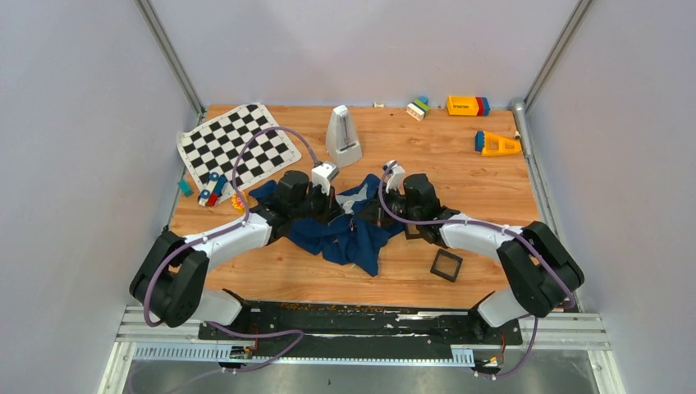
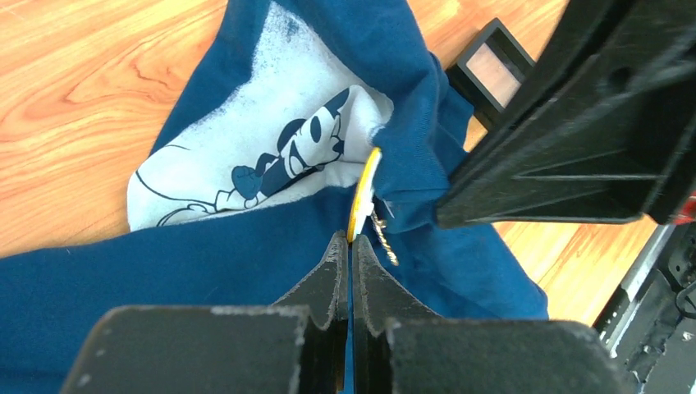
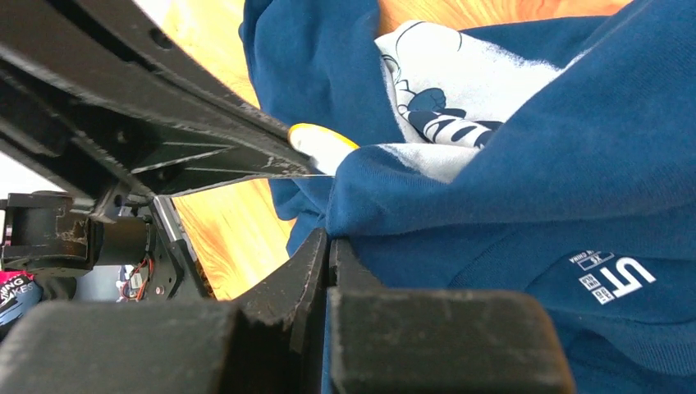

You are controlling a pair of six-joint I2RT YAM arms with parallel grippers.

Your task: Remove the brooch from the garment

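Tabletop of orange-brown wood (image 1: 287, 279) carries, nearest the arm bases and to the right, a small black square frame (image 1: 446, 264) lying flat. Just beyond it, at the middle, lies a crumpled navy blue T-shirt of soft cloth (image 1: 349, 238), with both arms reaching in over it from either side. Its grey-white Mickey Mouse print patch (image 2: 271, 156) faces up among the folds.

The left gripper (image 2: 350, 246) has its fingers pressed together, the tips right at the lower edge of the small round yellow-rimmed brooch (image 2: 364, 190). The brooch stands edge-on against a fold beside the print. Whether the tips nip the brooch or only cloth cannot be told. The right gripper (image 3: 328, 246) is closed too, pinching a navy fold just right of the brooch.

Farther off on the left lies a black-and-white chequered cloth (image 1: 238, 148). A grey-white tapered case (image 1: 343, 135) stands upright behind the T-shirt. At the far right are an orange wedge toy (image 1: 499, 145) and a yellow block (image 1: 466, 105).
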